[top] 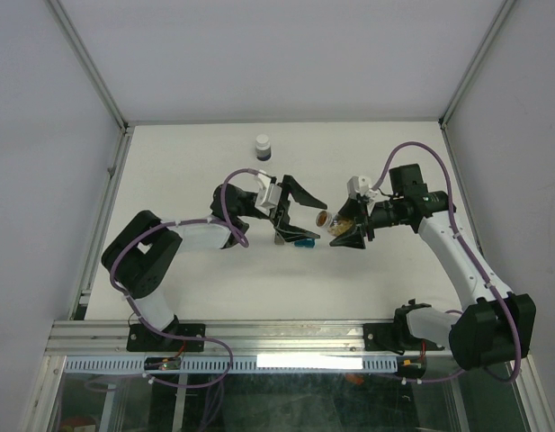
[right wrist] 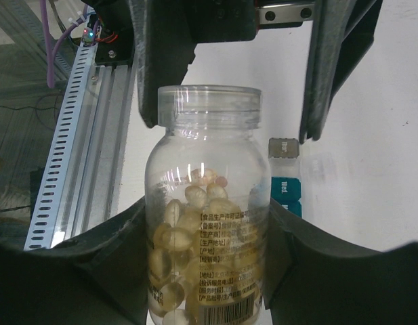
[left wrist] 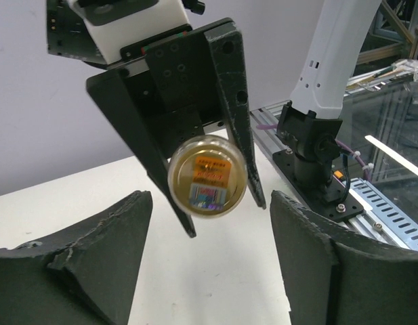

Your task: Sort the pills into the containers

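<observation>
My right gripper is shut on a clear bottle of yellowish pills, held level above the table. A clear cap shows on its neck. The bottle's round end faces my left gripper. That gripper stands open with that end between its fingers. On the table below lie the containers: a grey cell and teal cells in a row.
A small bottle with a white cap and dark contents stands at the back of the white table. The aluminium rail with the arm bases runs along the near edge.
</observation>
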Available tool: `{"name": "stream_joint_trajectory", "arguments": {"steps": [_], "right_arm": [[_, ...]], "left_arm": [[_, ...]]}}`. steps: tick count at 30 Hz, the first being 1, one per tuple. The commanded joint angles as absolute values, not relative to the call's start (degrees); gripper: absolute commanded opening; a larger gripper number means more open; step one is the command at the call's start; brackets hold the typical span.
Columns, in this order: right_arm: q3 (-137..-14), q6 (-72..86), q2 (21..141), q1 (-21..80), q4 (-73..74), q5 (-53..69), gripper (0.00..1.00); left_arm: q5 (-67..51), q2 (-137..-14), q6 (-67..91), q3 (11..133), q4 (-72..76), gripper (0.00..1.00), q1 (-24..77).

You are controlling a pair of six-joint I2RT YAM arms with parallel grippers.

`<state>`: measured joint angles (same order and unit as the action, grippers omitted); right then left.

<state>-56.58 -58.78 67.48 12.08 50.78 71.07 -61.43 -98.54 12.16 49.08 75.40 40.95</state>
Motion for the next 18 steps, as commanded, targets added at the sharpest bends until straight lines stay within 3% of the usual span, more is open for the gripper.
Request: {"name": "stream_joint_trajectory", "arguments": {"steps": [1,13,18], "right_arm": [[-57.35,-57.47,67.02,12.39,47.52,71.16,0.00],[-56.53,-55.30,67.08,12.57,45.13,69.01,0.00],[-56.39,-54.85,67.11,12.57,44.62,68.41,0.00]], "left_arm": [[-60.62,-96.11,7.90,51.31,73.21,0.64,41.56],[-57.37,-95.28,8.35,50.57,73.86,0.58,41.84],[-56.89,-95.78,8.62,51.05,73.80,0.50,42.01]]}}
